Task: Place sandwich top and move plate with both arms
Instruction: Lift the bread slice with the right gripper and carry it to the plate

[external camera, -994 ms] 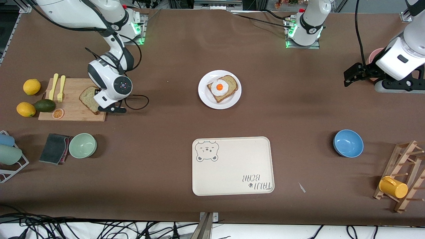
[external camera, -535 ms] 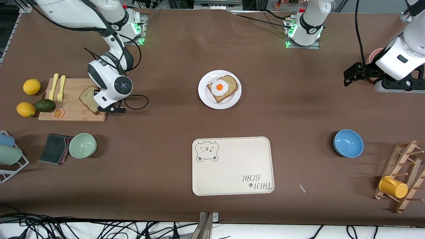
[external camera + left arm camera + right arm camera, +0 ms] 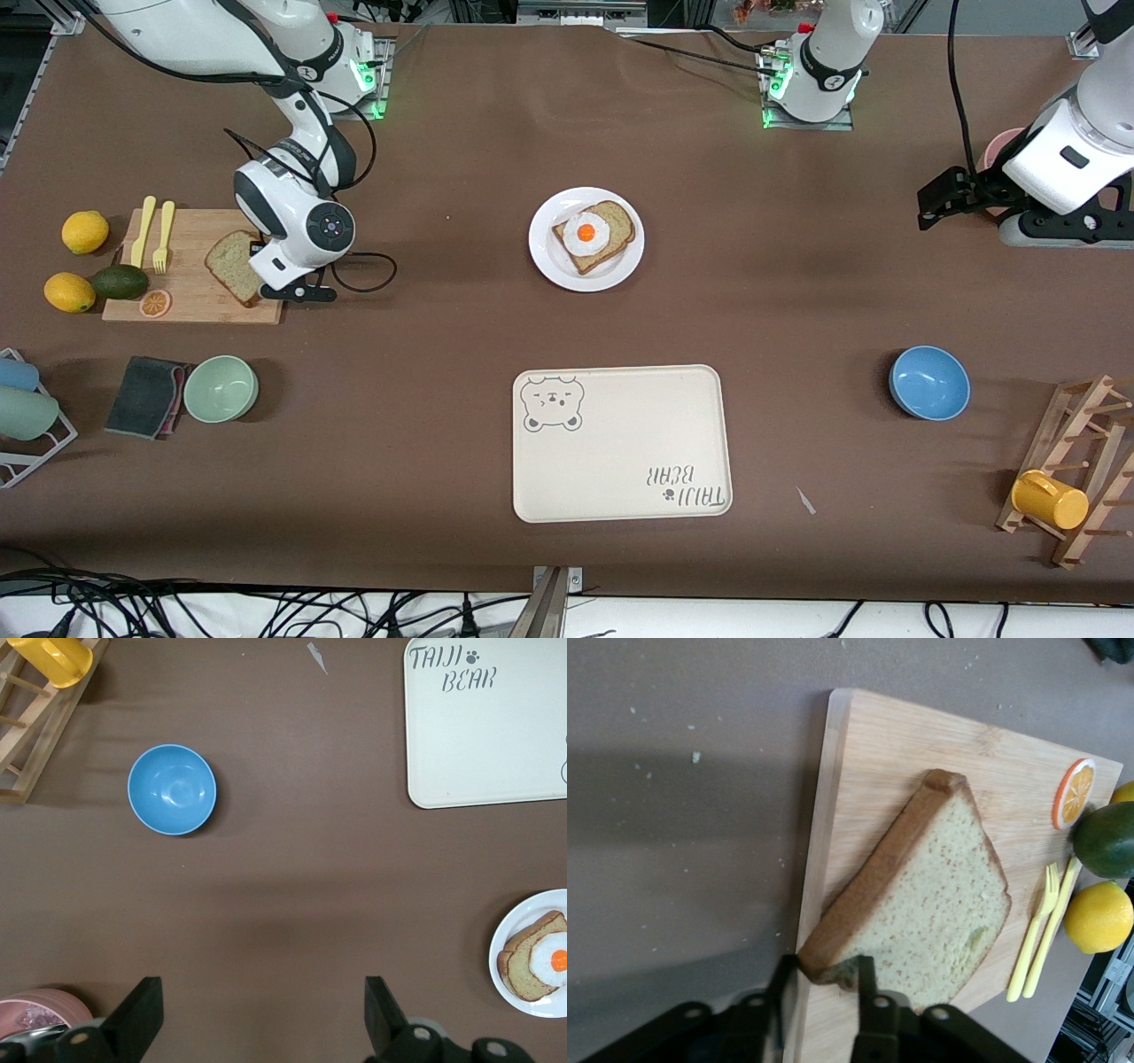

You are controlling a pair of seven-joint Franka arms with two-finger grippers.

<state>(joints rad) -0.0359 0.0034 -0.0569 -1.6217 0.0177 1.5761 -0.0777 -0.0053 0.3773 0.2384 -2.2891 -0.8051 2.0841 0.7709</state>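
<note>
Right gripper (image 3: 824, 992): jaws are clamping one corner of the bread slice (image 3: 921, 904), crust edge between them. The slice is tilting up off the cutting board (image 3: 877, 753), its other end w/ the rest of it over the board. In the front view the gripper (image 3: 266, 285) is sitting at the board's edge toward the bench centre, slice (image 3: 232, 264) just beside it.

Also on the board (image 3: 190, 306): an orange slice (image 3: 154, 303) and a yellow knife and fork. Touching the board's outer edge, an avocado (image 3: 119, 282); two lemons (image 3: 85, 231) near it.

Plate (image 3: 554, 257) is sitting mid-bench, well apart from the board, carrying a slice w/ a fried egg (image 3: 586, 233) on top. The bear tray (image 3: 620, 443) is lying nearer the front camera than the plate.

Left gripper (image 3: 257, 1014): jaws are standing wide apart, nothing between them, hanging over bare bench at the left arm's end; that arm is waiting. A blue bowl (image 3: 172, 789) is lying near it, a pink dish (image 3: 40, 1008) just beside it.
</note>
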